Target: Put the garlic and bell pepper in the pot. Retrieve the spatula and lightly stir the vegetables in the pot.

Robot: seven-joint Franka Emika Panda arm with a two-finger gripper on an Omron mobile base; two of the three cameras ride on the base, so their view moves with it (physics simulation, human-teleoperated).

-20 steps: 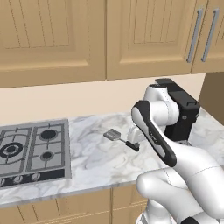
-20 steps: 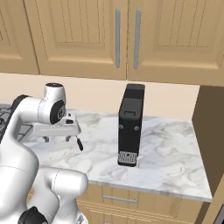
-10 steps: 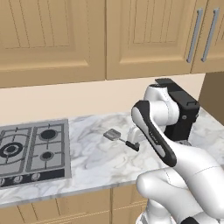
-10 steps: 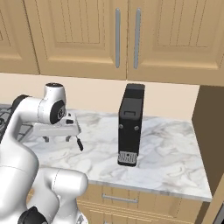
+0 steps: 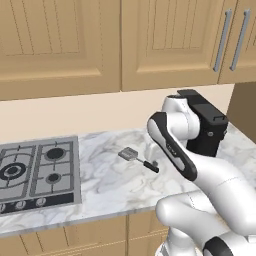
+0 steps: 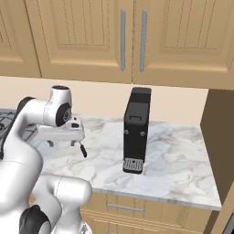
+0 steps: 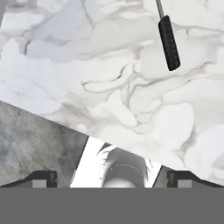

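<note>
The spatula [image 5: 136, 158] lies flat on the marble counter to the right of the stove, its grey head toward the stove and its dark handle [image 5: 151, 166] toward the arm. My gripper [image 5: 152, 157] hangs open high above the counter, well short of the handle, holding nothing. From the right base view the gripper [image 6: 62, 143] points down with the handle [image 6: 83, 150] just to its right. In the hand view the handle [image 7: 169, 42] lies at the upper right, well off from my wide-apart fingertips [image 7: 41, 178]. The pot, garlic and bell pepper are out of view.
A gas stove [image 5: 37, 170] is set into the counter at the left. A tall black coffee machine [image 6: 136, 130] stands on the counter to the right of the arm. The counter's front edge [image 7: 52, 114] runs beneath the hand. Wooden cabinets hang above.
</note>
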